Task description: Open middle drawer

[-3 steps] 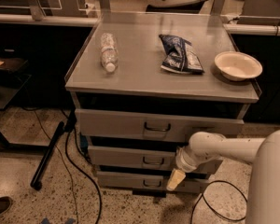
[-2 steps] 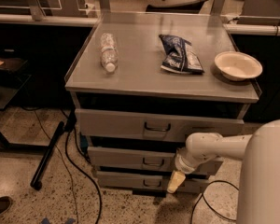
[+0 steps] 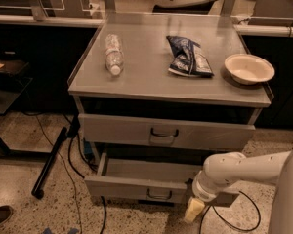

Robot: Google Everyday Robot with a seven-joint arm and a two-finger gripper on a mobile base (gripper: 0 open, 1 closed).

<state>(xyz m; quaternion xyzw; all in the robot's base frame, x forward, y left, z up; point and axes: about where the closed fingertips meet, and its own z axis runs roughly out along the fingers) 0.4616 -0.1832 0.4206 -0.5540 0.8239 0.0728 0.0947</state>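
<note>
The middle drawer (image 3: 136, 186) is a wide grey metal drawer with a small dark loop handle (image 3: 159, 195) at its centre. It stands pulled out from the cabinet, with its shallow grey tray (image 3: 151, 169) showing. My gripper (image 3: 194, 209), cream-coloured at its tip, hangs from the white arm (image 3: 244, 169) just in front of the drawer front, to the right of the handle. Whether it touches the drawer cannot be told. The top drawer (image 3: 166, 133) above is pushed in.
On the cabinet top (image 3: 151, 77) lie a clear plastic bottle (image 3: 113, 53), a dark blue snack bag (image 3: 188, 56) and a white bowl (image 3: 249, 68). Cables (image 3: 71, 179) and a black pole (image 3: 51, 161) lie on the floor to the left. A shoe (image 3: 0, 216) is at bottom left.
The middle drawer has slid out towards the camera, so its tray now shows. My gripper has moved towards the camera along with the drawer front.
</note>
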